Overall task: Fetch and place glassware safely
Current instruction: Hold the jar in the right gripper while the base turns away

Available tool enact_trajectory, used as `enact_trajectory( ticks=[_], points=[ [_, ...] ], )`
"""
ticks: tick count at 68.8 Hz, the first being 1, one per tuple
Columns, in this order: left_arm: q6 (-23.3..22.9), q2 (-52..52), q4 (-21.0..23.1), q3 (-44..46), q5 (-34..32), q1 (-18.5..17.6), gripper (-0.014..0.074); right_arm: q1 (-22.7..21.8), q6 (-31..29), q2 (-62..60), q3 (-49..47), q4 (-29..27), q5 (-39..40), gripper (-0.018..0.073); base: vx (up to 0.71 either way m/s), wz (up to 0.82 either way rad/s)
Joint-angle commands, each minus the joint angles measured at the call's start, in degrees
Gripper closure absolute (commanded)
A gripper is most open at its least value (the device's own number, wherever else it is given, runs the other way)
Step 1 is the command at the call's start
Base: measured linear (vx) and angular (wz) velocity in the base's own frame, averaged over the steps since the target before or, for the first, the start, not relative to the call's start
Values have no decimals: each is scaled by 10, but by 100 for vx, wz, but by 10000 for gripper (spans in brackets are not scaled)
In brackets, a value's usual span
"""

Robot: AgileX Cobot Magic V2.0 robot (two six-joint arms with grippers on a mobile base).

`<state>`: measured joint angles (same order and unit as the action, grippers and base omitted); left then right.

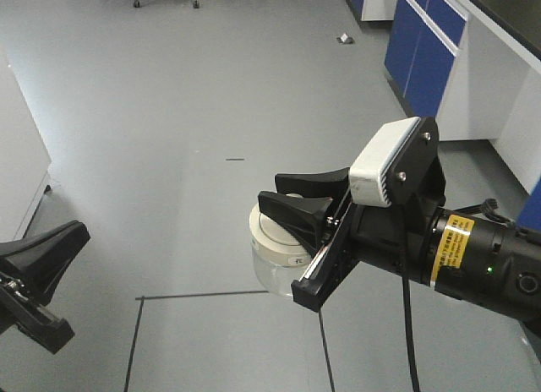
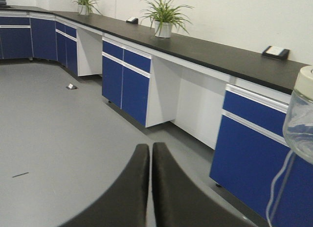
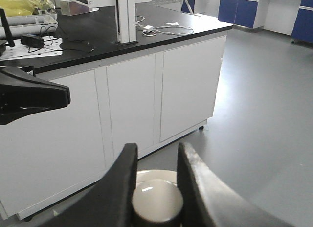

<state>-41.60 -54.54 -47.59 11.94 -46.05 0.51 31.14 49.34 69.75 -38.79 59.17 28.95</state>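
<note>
Centrally in the front view, the right gripper [image 1: 279, 192] is clamped on the lid knob of the glass jar [image 1: 275, 269], above the floor [image 1: 169, 96]. The left gripper [image 1: 80, 234] is cropped at lower left. Left wrist: its fingers [image 2: 129, 188] press together, empty; the jar is cut off at the right edge. Right wrist: only the lid shows, bottom centre.

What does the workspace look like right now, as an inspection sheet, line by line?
Surface: no table under the arms; bare grey floor with dark lines.
Job's things: lidded glass jar held in the air over the floor.
Clutter: small object on the floor near the blue cabinets.
Grippers: right gripper shut on the jar's lid knob; left gripper shut, empty.
Cables: black cable hanging below the right arm; loose wires on a bench.
Surroundings: blue cabinets, black counter, potted plants.
</note>
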Motion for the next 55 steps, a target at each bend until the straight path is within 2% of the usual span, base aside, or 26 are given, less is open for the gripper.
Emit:
enact_trajectory(
  ticks=[1, 55],
  points=[
    [-5, 6, 22, 12, -34, -3, 594, 0, -2, -17, -18, -19, 37, 563, 51, 11],
    [-5, 6, 21, 12, -34, -3, 594, -1, -2, -17, -18, -19, 40, 563, 57, 16]
  ],
)
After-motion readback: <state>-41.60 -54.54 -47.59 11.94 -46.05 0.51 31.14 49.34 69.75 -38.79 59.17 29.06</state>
